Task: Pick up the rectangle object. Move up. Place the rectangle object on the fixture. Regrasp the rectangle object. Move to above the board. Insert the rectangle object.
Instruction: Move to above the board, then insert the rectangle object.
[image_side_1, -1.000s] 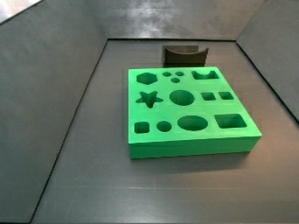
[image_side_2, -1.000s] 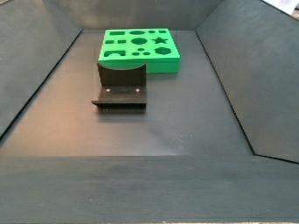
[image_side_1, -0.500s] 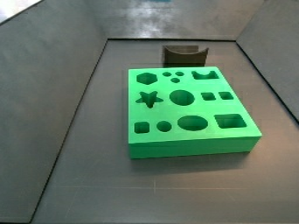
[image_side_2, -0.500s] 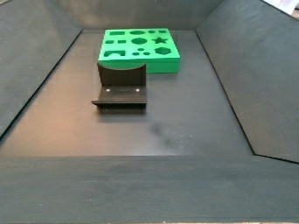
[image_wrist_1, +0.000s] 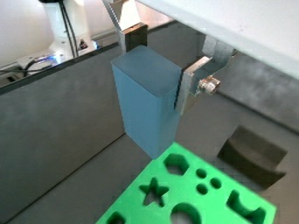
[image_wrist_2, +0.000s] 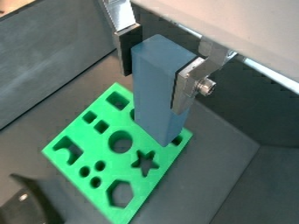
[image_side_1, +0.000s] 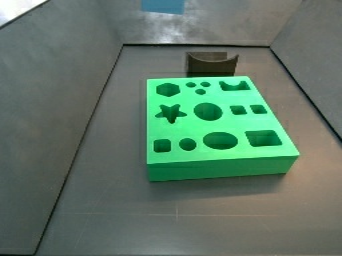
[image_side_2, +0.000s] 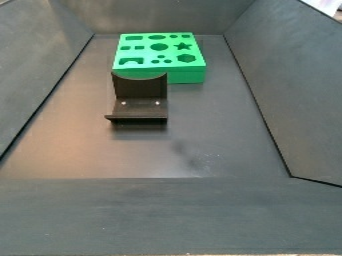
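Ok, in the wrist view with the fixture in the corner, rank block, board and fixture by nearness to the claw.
1. Block: clamped in the claw, between its fingers.
2. Board: beneath the block's lower end.
3. Fixture: on the floor beyond the board, off to one side.

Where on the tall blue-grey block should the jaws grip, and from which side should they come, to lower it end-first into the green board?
Grip the upper part of the rectangle object across two opposite long flat faces, coming from above. That is how the gripper holds it now, upright over the board. The faces are smooth and parallel, and the lower end stays free, judging by both wrist views.
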